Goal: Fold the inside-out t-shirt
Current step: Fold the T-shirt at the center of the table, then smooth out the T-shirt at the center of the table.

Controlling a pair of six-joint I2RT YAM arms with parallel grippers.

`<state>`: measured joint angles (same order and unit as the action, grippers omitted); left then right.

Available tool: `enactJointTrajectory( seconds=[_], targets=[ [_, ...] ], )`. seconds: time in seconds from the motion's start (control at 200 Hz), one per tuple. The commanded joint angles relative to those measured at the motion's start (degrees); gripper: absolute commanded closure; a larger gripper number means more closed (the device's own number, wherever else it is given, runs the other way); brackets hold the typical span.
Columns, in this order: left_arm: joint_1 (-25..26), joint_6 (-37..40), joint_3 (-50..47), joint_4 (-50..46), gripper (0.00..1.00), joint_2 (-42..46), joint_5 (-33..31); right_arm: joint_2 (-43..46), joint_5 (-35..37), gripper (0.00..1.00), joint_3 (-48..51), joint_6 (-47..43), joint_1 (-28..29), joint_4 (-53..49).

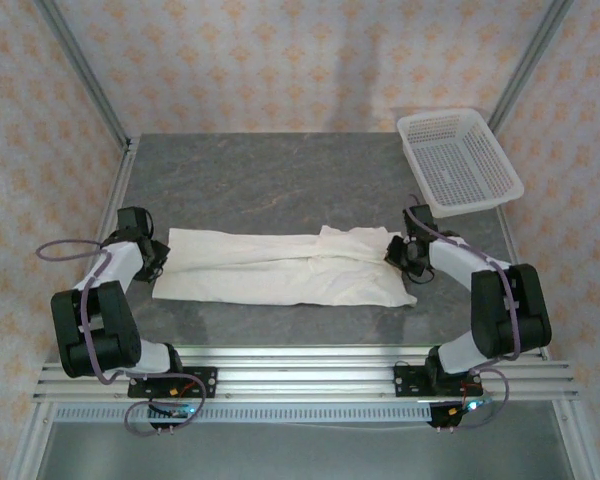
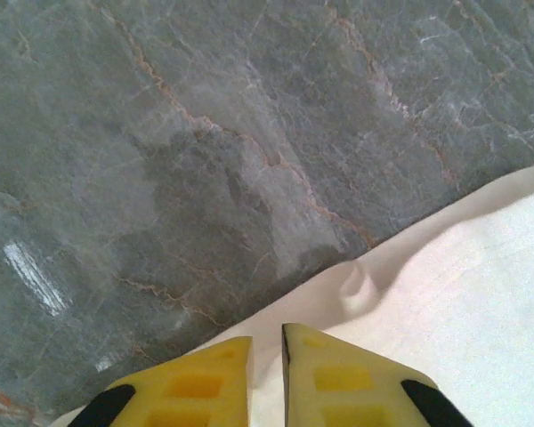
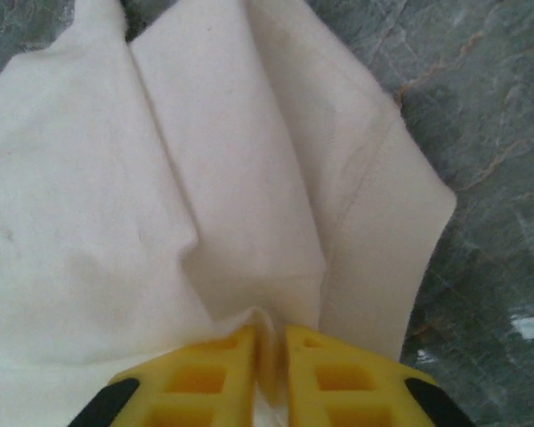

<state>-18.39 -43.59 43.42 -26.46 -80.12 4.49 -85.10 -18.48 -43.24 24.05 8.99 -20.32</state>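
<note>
So right now the inside-out t-shirt is laid out flat as a long sideways strip on the near half of the grey marble-look table, stretching from one arm to the other. The left gripper sits at the shirt's left end, its yellow fingers nearly touching. The cloth edge runs beneath them and there's a little pucker just past the tips, but it isn't pinching the fabric. The right gripper is at the other end, fingers squeezed narrow around a raised fold of white cloth, with creases fanning away from the tips. A white mesh basket sits at the far right corner, well apart from the shirt.
</note>
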Motion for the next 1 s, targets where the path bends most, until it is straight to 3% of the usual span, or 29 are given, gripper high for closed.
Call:
enactJointTrajectory(
  seconds=[0.0,0.105,0.2,0.43,0.58,0.676,0.851,0.996],
  targets=[
    [-0.15,0.27,-0.24,1.13,0.73,2.50,-2.79,3.83,2.33,0.78,-2.12,0.68,0.45,-4.08],
    [0.19,0.52,0.64,-0.09,0.60,8.31,-1.23,10.39,6.43,0.68,-2.48,1.57,0.87,-3.86],
    [2.36,2.62,1.79,-0.08,0.57,14.27,1.17,10.76,8.67,0.59,-5.68,-1.30,2.36,-2.94],
    [19.49,16.47,4.91,-0.61,0.52,22.76,14.15,-7.87,14.41,0.57,-18.84,-7.98,3.62,0.57],
    [31.36,19.29,3.73,-3.83,0.45,27.05,13.96,-20.03,15.51,0.53,-28.33,-11.60,3.50,-1.77],
    [35.25,19.35,2.91,-6.31,0.44,28.41,11.79,-25.64,13.86,0.52,-31.42,-11.20,3.55,-4.23],
    [36.15,19.38,1.45,-7.90,0.43,28.99,8.97,-27.15,8.61,0.55,-29.94,-9.52,3.79,-4.15],
    [36.21,18.12,1.57,-7.71,0.43,27.79,6.82,-27.41,5.31,0.75,-29.88,-7.20,4.00,-5.35]
  ],
)
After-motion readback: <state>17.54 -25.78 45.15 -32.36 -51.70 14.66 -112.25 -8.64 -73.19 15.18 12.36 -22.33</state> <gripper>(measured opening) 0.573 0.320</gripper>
